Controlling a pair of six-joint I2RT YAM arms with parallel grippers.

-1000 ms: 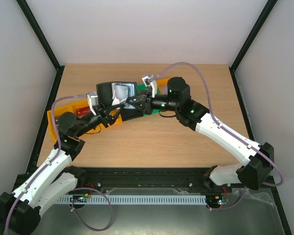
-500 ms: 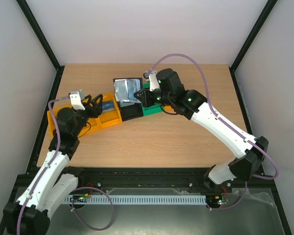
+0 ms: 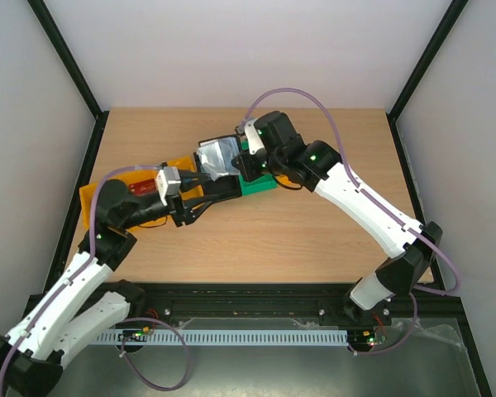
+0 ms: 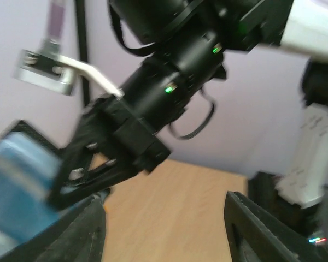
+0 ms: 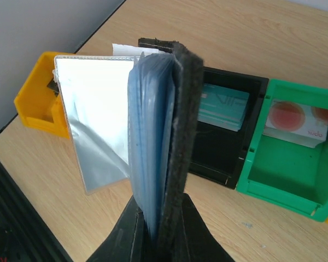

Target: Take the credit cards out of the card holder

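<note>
My right gripper (image 3: pixel 236 165) (image 5: pixel 163 213) is shut on the card holder (image 3: pixel 217 155), held upright above the bins. In the right wrist view the card holder (image 5: pixel 181 125) shows its black cover edge and blue-grey pockets, with a clear sleeve (image 5: pixel 95 114) fanned out to the left. My left gripper (image 3: pixel 200 201) (image 4: pixel 165 210) is open and empty, just left of and below the holder. In the left wrist view the holder (image 4: pixel 16 180) is a blurred blue shape at the left. A red card (image 3: pixel 141 188) lies in the orange bin (image 3: pixel 91 203).
A black bin (image 5: pixel 229 147) (image 3: pixel 227 192) holds a teal-faced piece (image 5: pixel 224 106). A green bin (image 5: pixel 284 180) (image 3: pixel 260 185) holds a white piece with a red dot (image 5: pixel 295 123). The orange bin (image 5: pixel 35 101) is at the far left.
My left arm swung from over the orange bin to the right, up beside the holder. My right gripper shifted the holder slightly right and turned it.
</note>
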